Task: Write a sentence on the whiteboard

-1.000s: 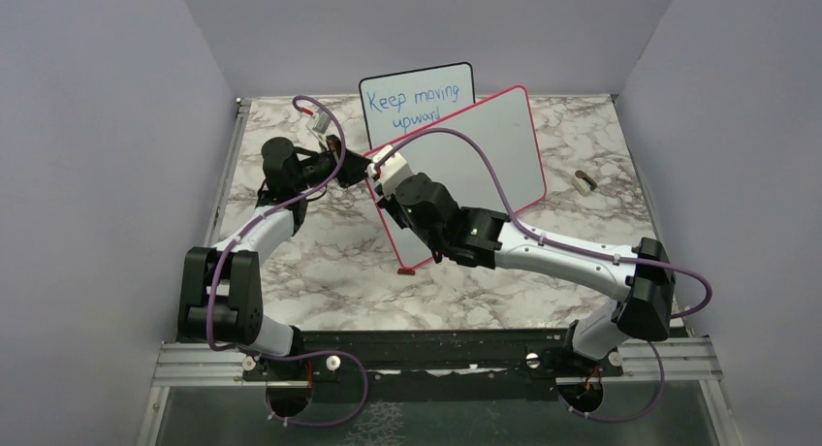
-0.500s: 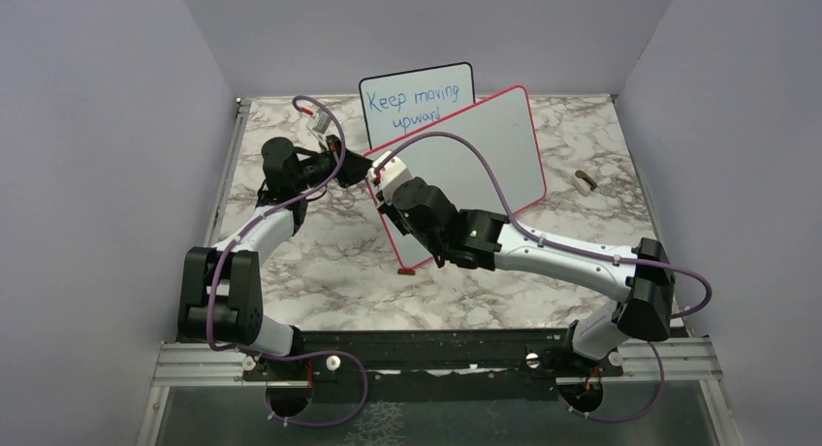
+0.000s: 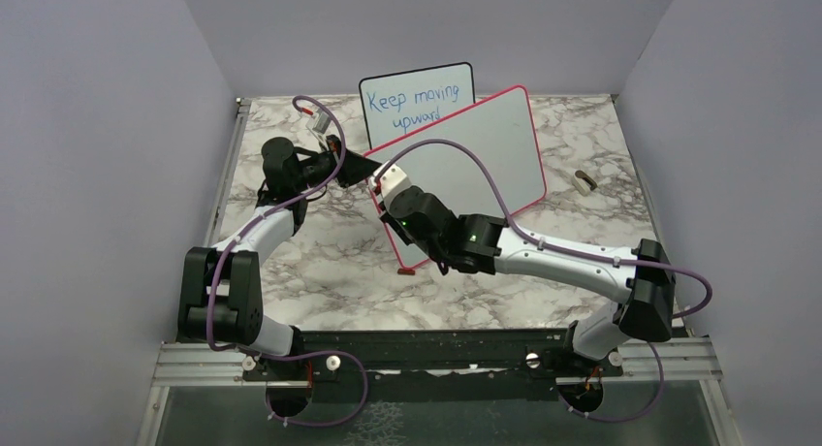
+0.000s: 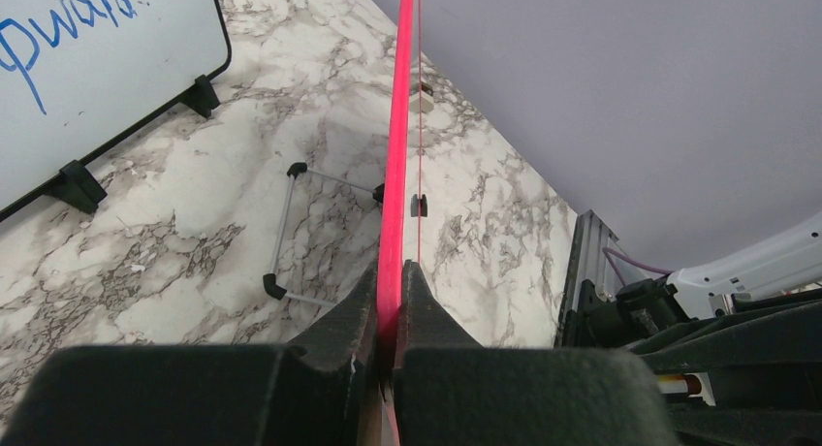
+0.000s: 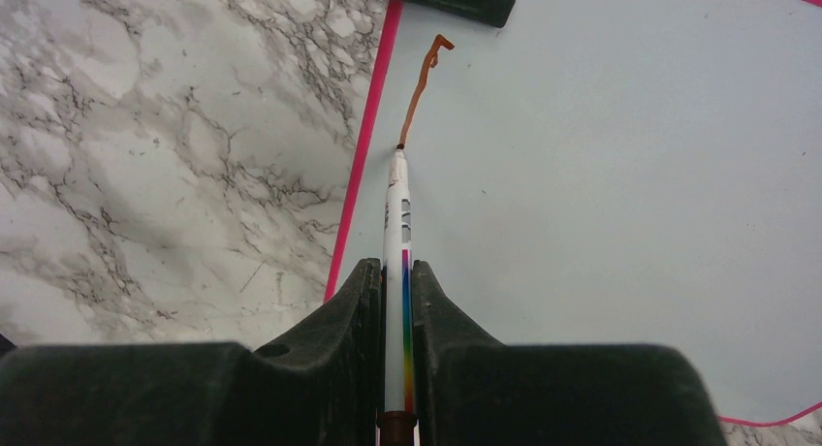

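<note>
**One stroke on the board, and the edge held fast**

At the left, the left arm (image 3: 254, 235) reaches over the grey-veined marble counter (image 3: 320, 262). Its left jaws are clenched on the left rim of the large rectangular whiteboard with the pink-red frame (image 3: 504, 136). The wrist view shows the thin rim (image 4: 395, 223) pinched flat between them.

The whiteboard stands tilted mid-counter. Behind it is a smaller black-framed board with blue writing (image 3: 417, 97).

Just right of that grip, the right jaws are grasping a slim white marker with a rainbow stripe (image 5: 396, 271) by its barrel. The tip rests on the white face close to the left frame, at the foot of a single brownish-red stroke (image 5: 419, 87) hooked at the top. That is all of the sentence so far.

The whiteboard looks light, thin and stiff, with a slick face. I'd guess it would skid or tip under pen pressure, so the frame edge near the writing is the sensible place to hold it. The marker is smooth and could twist, so a light touch suits it.

Far right, a small pale object (image 3: 583, 181) lies alone on the counter. I can't tell what it is.
</note>
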Controlling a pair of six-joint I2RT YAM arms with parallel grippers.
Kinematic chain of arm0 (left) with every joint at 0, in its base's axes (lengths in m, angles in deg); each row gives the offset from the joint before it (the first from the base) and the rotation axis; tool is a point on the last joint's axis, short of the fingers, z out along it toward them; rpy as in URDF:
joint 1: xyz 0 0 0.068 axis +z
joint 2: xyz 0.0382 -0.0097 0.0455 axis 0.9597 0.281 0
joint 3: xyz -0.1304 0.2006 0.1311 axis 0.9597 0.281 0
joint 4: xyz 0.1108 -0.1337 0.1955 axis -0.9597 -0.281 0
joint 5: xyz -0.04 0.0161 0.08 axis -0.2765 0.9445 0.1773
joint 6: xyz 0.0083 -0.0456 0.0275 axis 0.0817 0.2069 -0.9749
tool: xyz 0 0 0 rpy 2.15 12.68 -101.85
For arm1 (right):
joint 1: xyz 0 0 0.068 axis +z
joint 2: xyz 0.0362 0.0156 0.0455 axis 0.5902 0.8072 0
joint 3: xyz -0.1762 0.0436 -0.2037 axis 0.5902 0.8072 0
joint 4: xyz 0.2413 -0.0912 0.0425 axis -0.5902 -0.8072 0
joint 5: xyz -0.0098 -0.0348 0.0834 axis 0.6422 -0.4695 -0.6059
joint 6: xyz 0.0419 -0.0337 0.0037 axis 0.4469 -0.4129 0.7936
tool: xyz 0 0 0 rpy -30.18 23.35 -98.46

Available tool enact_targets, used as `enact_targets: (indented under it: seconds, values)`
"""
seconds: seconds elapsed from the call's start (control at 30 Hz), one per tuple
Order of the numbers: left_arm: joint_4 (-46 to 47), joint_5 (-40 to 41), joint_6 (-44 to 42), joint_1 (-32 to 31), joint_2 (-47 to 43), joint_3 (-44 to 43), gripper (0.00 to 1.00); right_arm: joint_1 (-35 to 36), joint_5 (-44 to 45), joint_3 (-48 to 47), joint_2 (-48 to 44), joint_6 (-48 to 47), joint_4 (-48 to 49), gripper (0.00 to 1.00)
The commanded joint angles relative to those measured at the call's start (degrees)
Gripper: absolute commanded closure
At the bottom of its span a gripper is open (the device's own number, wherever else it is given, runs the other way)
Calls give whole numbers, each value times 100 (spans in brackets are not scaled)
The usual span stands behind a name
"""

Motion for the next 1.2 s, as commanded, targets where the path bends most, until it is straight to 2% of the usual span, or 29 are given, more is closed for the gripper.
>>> enact_targets:
  seconds: [0.0,0.2,0.4,1.17]
  values:
    - [-145,61,-257,-84,53,85,100,55,42,138,-253,58,128,99]
    - [-145,61,-264,-85,22,100,100,59,132,438,-570,-56,857,99]
    - [-145,37,-274,-79,16,77,100,59,116,582,-621,-55,1140,99]
    - [-145,26,-296,-81,42,67,100,59,396,573,-310,-73,1239,99]
